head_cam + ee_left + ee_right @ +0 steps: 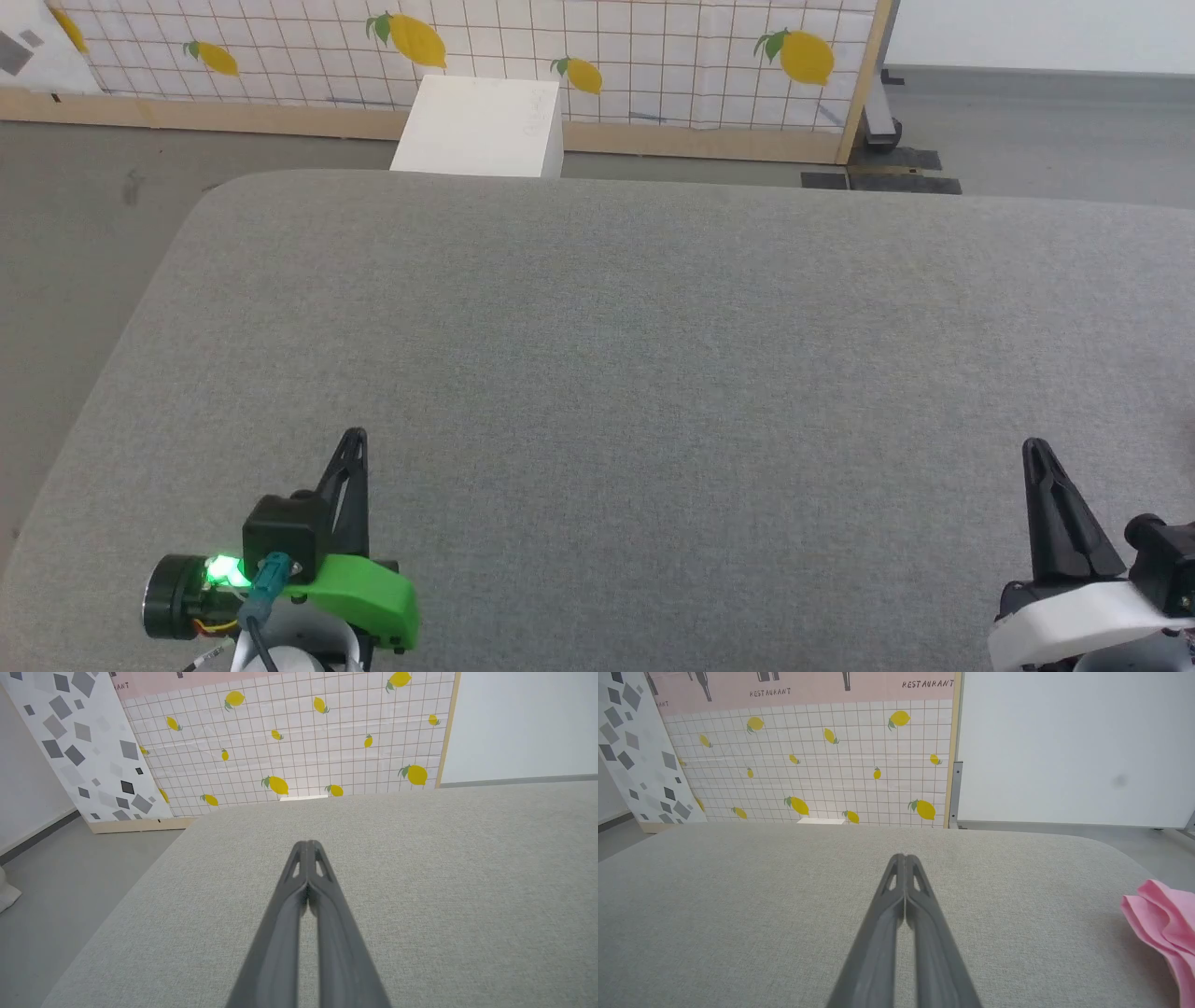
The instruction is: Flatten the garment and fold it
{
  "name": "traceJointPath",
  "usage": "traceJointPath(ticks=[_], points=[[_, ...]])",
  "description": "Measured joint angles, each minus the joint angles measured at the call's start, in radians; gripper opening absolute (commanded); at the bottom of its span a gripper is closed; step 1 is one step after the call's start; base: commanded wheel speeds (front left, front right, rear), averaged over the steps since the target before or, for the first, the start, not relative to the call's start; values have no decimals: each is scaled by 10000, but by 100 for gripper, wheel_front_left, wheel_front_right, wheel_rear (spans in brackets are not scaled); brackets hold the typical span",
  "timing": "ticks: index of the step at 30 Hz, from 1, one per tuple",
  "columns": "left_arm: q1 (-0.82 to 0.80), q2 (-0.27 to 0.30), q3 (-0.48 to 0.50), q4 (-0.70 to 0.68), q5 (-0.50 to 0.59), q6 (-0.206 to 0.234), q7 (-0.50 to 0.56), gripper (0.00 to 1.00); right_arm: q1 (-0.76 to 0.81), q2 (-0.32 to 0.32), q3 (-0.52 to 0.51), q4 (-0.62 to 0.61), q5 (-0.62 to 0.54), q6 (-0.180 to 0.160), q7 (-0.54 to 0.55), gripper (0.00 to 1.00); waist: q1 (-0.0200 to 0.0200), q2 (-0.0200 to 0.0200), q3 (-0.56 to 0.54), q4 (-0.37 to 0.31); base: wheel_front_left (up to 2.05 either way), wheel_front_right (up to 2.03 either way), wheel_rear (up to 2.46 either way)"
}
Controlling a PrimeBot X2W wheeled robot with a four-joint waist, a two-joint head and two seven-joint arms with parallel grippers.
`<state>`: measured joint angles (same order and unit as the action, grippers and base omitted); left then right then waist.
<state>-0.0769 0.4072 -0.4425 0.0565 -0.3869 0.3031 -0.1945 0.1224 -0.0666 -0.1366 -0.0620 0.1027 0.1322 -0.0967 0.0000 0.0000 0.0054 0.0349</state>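
Over the near left of the grey cloth-covered bench (597, 327) hangs the left end effector (355, 441), its two dark fingers pressed together on nothing. Beyond the bench's far edge, toward the middle, a white box (481, 126) stands on the floor. The right end effector (1034, 452) hangs over the near right, likewise closed and empty. Further right, in the right wrist view, the garment (1164, 919) lies as a crumpled pink heap on the bench near its rounded corner, well apart from both end effectors.

The job looks hardly begun, and the first step, I judge, is to fetch the cloth. To do it well, the right fingers should part before they reach the heap. They should pinch one outer edge rather than a bunched fold, then drag it toward the middle, where both arms can spread it.

On the pink strip (868, 697) above the lemon-print panel (808, 765), "RESTAURANT" (927, 683) reads twice. A third, cut off at the left, ends in "ANT".
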Motion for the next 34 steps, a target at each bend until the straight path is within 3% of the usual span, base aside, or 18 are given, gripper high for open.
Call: traceJointPath(ticks=[34], points=[[179,-1172,1448,-180,1239,-997,627,0,-370,42,449,205,-337,0,278,0,0,0,-18,-117,0,0,0]])
